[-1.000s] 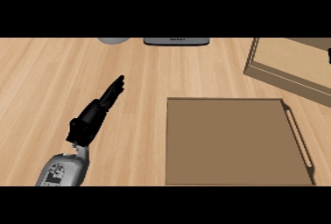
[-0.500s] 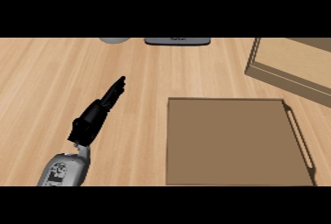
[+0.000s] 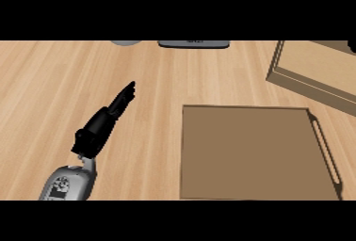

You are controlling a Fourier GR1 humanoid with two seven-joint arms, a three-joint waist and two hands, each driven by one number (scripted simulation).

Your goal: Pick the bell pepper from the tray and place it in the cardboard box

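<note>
Wood-grain table (image 3: 83, 75) | one brown tray (image 3: 250, 150) at lower right | one cardboard box (image 3: 316, 75) at upper right, apart from tray | bell pepper: cannot be seen | one left hand (image 3: 104, 123) over table left of tray, fingers (image 3: 126, 94) straight, holding nothing | one dark object (image 3: 193, 44) at far edge.

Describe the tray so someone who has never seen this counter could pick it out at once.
On the wooden counter, look right of the left hand. The tray is the flat brown rectangle lying low there, with a raised rim. The cardboard box beyond it at upper right is paler and taller, with upright walls.
</note>
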